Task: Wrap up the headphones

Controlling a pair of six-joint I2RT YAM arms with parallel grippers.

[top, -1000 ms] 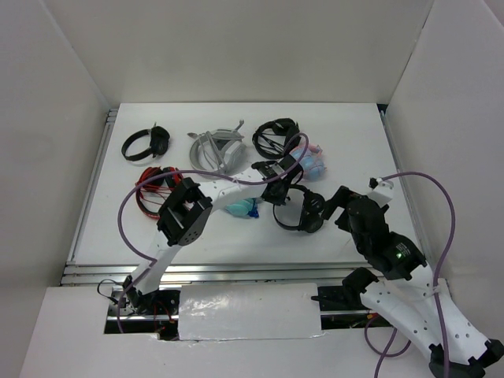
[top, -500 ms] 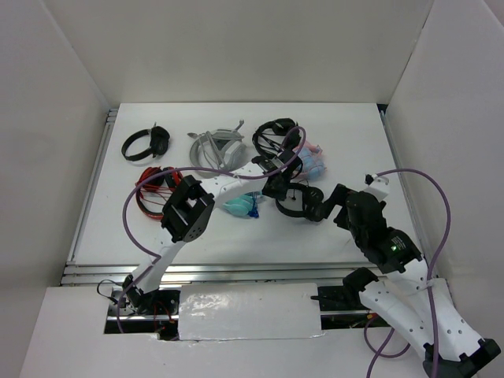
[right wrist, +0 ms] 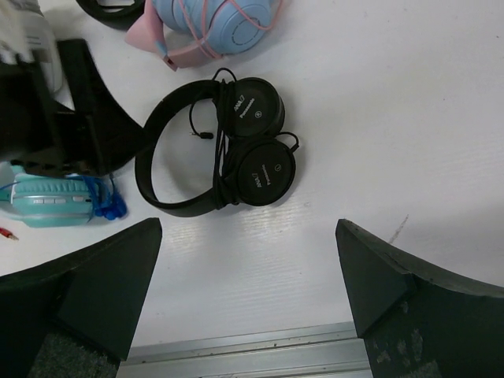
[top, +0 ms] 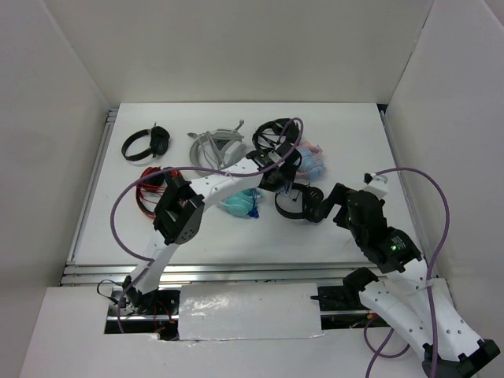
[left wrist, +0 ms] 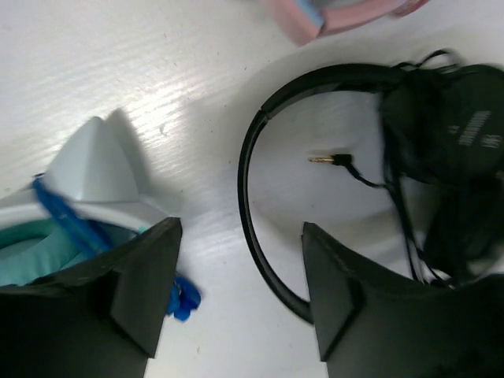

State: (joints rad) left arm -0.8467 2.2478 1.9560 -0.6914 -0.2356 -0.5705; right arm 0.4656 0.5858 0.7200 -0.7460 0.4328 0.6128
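Observation:
The headphones [right wrist: 252,150] lie flat on the white table at mid-right, thin headband to the left, two round earcups side by side, black cable wound around them. Their gold jack plug [left wrist: 331,160] lies inside the headband loop [left wrist: 250,157]. My left gripper [left wrist: 239,260] hovers open just over the headband, whose arc runs between the fingers without being held; it is seen from above at the headphones' far-left side [top: 285,183]. My right gripper [right wrist: 248,236] stands wide open and empty to the right of the headphones [top: 299,203].
Teal headphones with a blue cable [top: 240,205] lie just left of the task pair, pink-and-blue ones [top: 311,161] just behind. Farther back are a black pair [top: 274,134], a silver pair [top: 216,148] and a chunky black pair [top: 146,144]; a red-and-black pair [top: 153,185] lies left. A metal rail [right wrist: 252,350] edges the table front.
My left gripper has opened, let go of the headphones and drawn back a little. The headphones have shifted slightly toward the back. My right arm has moved slightly.

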